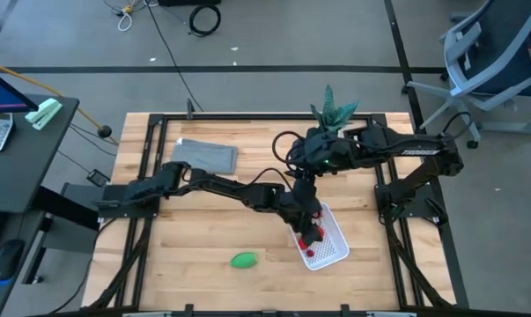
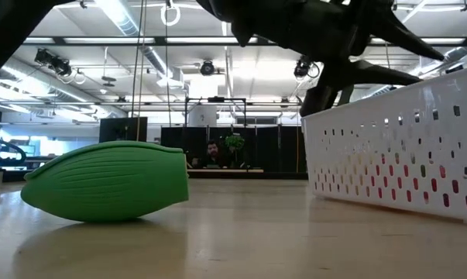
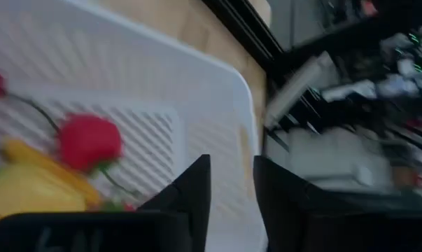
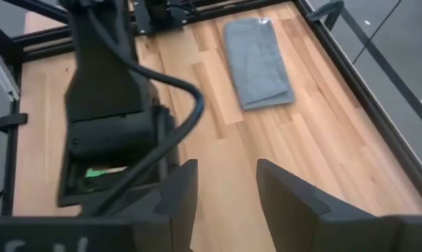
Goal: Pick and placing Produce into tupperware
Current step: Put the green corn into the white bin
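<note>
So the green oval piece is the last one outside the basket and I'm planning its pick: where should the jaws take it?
Across the middle of the green oval piece, coming from straight above. It lies flat on its side, ends tapering, with bare table around it.

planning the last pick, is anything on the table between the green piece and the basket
Nothing visible: bare wood separates the green piece from the basket. The left tool hangs over the basket, above that path.

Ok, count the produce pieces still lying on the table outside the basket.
1: the green piece lies on the wood, apart from the white basket. The rest seen are in the basket under the left claw; the arms may hide others.
</note>
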